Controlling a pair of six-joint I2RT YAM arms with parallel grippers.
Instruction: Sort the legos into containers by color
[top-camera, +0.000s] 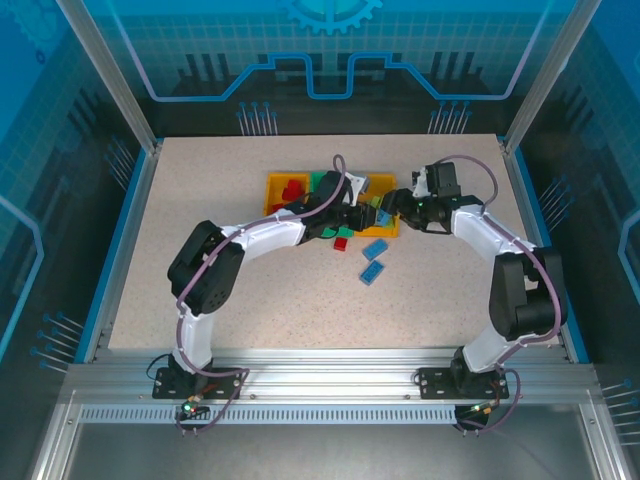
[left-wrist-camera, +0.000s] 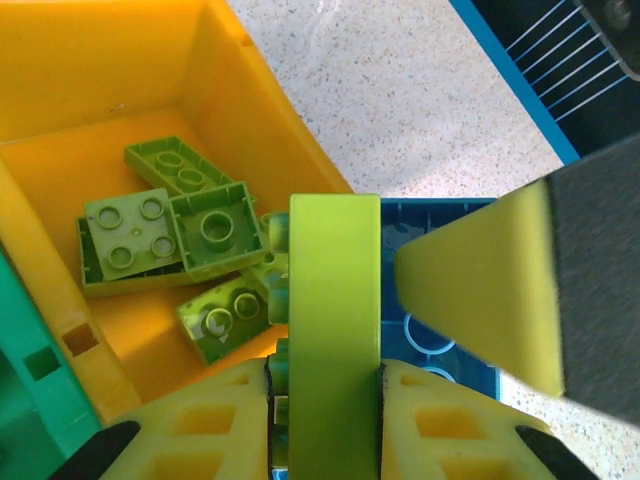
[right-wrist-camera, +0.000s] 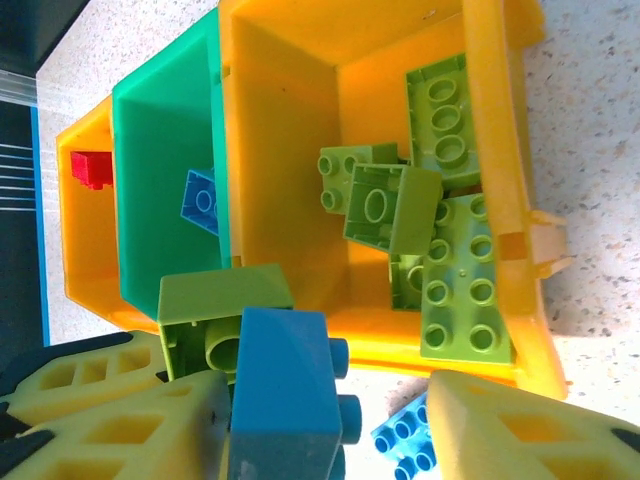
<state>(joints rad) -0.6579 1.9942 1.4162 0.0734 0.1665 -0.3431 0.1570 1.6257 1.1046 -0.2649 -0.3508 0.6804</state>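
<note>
Speckled tabletop (top-camera: 200, 200); left jaws clamp green brick (left-wrist-camera: 334, 330); blue brick (right-wrist-camera: 285, 400) between parted right jaws.

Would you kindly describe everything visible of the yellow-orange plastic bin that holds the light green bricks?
The yellow-orange plastic bin is rectangular, open-topped and glossy, with smooth walls and a small tab jutting from one rim. It stands upright on the speckled table, one long side seemingly flush against the green plastic bin. Inside lie several light green studded bricks in a loose jumble, some studs-up, others overturned.
</note>
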